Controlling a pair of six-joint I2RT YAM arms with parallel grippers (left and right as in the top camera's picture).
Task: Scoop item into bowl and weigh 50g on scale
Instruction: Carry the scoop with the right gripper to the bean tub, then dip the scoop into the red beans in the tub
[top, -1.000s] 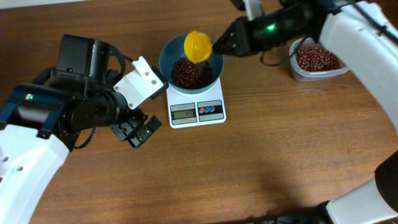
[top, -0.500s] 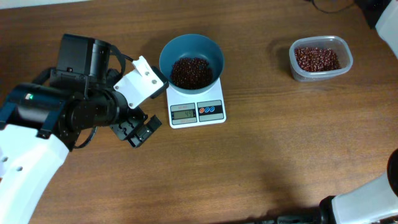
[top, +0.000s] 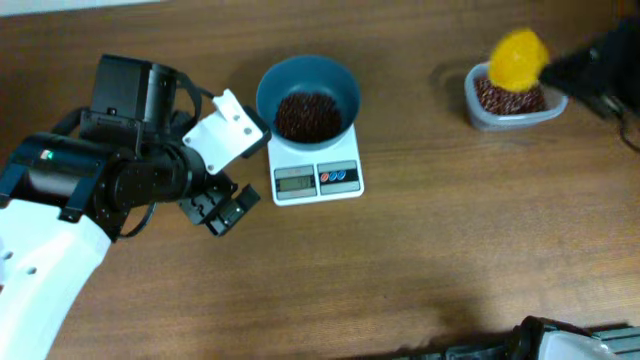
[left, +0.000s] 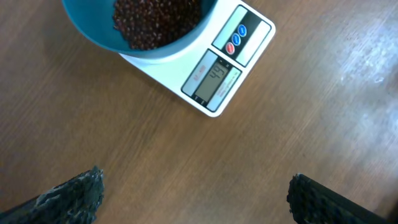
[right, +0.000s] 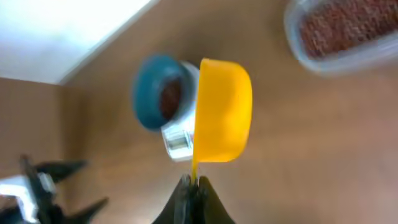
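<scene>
- Beans (top: 308, 116) lie heaped in your blue bowl (top: 300, 68), which sits on the white scale (top: 318, 165) near the middle of the desk (top: 420, 260).
- More beans fill the clear tub (top: 512, 125) at the desk's far right, well apart from the scale.
- Your right gripper (right: 193, 190) is pressed onto the thin handle of the yellow scoop (right: 224, 112). From overhead the scoop is a blur above the tub, and you cannot tell whether it carries anything.
- Your left gripper (left: 194, 180) is spread wide and holds nothing. It sits just left of the scale, with bare desk showing between its fingers (left: 71, 196).
- On the scale's front, the display (left: 214, 76) shows digits in your left wrist view, too faint to read with certainty. The round buttons (left: 234, 47) sit right beside it.
</scene>
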